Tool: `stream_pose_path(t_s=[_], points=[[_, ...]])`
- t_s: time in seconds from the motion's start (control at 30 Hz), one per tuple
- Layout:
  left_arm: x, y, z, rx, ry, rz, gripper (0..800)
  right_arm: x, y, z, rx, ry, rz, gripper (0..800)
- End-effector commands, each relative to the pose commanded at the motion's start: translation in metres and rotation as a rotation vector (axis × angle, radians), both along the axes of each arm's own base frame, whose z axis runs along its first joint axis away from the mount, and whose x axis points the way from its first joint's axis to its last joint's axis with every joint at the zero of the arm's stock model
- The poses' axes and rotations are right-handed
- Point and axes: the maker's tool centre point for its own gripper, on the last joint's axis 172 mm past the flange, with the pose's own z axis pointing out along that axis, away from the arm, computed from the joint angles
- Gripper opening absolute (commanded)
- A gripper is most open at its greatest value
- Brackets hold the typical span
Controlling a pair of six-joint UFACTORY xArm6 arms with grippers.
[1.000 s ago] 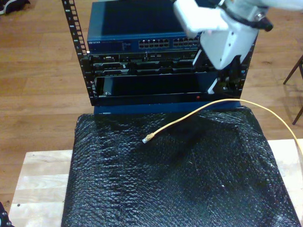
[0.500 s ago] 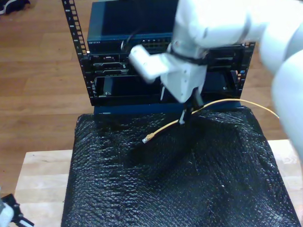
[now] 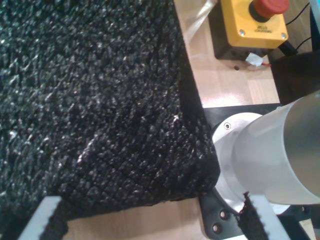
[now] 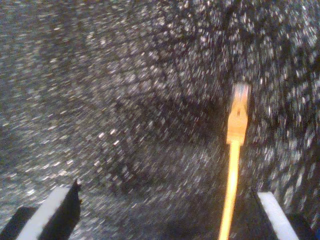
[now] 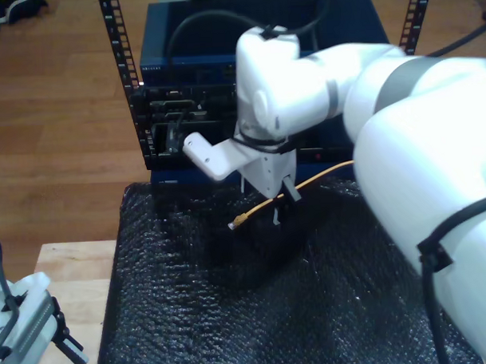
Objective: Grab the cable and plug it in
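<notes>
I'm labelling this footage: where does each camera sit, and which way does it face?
Exterior view: off the arms, looking down at the black mat and rack; a white arm reaches in.
First wrist view: on my first gripper, facing the mat's edge and an emergency-stop box.
Second wrist view: on my second gripper, facing the cable, shared with the exterior view.

I can read almost nothing here. The blue network switch [image 5: 192, 56] in the rack carries a pale brand word at the exterior view's left end of its front face, too blurred to spell out. The yellow button box [image 3: 252, 22] has faint lettering beneath its red button, also illegible.
</notes>
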Motion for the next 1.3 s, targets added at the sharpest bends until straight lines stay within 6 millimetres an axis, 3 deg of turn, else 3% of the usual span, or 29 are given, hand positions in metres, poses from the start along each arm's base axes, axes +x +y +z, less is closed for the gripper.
stream_pose_path(t_s=[0.23,0.57,1.3], points=[[0.004,-0.006,-0.002,0.019,0.004,-0.014,800,0.009,0.016,-0.009,0.019,-0.042,0.017,780],[0.004,-0.008,-0.003,0.018,0.007,-0.027,800,0.019,0.019,-0.031,0.019,-0.065,0.022,774],[0.005,-0.01,-0.003,0.014,0.007,-0.024,800,0.027,0.02,-0.042,0.029,-0.08,-0.057,742]])
